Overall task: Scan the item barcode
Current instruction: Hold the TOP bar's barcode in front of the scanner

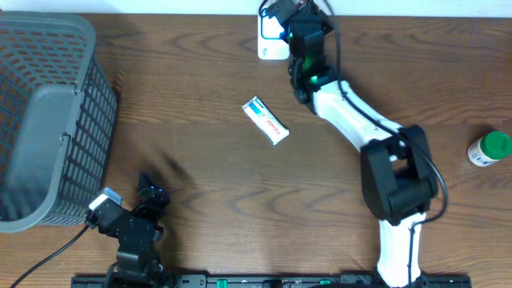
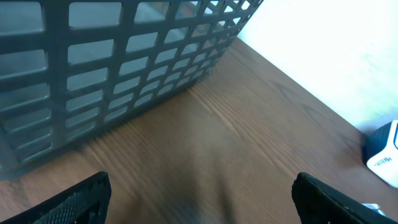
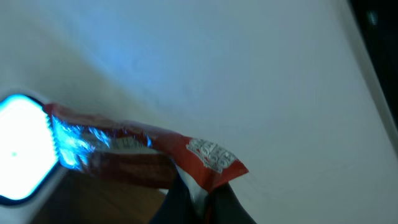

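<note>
Setting: a robotics lab bench laid out as a mock shop checkout. Evidence: a black robot arm (image 1: 132, 228) and a white-and-black robot arm (image 1: 352, 112) stand at a black mounting rail (image 1: 264, 280) on the near edge of a brown wood-grain desk (image 1: 200, 176). A white barcode scanner (image 1: 268, 50) sits at the far edge and a grey plastic lattice basket (image 1: 48, 120) at the left. Packaged goods: small white-and-blue carton (image 1: 266, 120), green-capped white bottle (image 1: 489, 149), red foil packet (image 3: 155, 152).
</note>
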Robot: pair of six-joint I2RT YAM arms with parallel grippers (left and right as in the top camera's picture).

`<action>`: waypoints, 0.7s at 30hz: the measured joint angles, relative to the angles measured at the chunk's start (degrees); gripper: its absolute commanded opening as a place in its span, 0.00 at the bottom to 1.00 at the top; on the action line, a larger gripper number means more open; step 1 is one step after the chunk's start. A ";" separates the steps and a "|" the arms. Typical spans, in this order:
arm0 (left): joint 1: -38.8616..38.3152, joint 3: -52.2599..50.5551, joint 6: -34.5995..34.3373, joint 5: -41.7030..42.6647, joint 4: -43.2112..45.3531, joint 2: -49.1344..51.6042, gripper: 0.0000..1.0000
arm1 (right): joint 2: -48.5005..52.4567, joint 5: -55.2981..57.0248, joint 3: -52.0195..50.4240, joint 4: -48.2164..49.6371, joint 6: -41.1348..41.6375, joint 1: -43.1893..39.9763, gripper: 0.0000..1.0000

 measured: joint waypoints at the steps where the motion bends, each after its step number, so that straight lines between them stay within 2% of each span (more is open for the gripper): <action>1: 0.00 -0.02 0.02 0.00 0.02 0.00 0.93 | 1.29 0.98 0.00 1.25 -2.54 0.26 0.01; 13: 0.00 0.00 0.00 0.00 0.00 0.00 0.93 | 11.61 5.64 0.76 4.74 -24.63 7.26 0.01; 21: 0.00 0.00 0.00 0.00 0.00 0.00 0.93 | 17.40 6.27 0.63 0.26 -28.11 10.88 0.01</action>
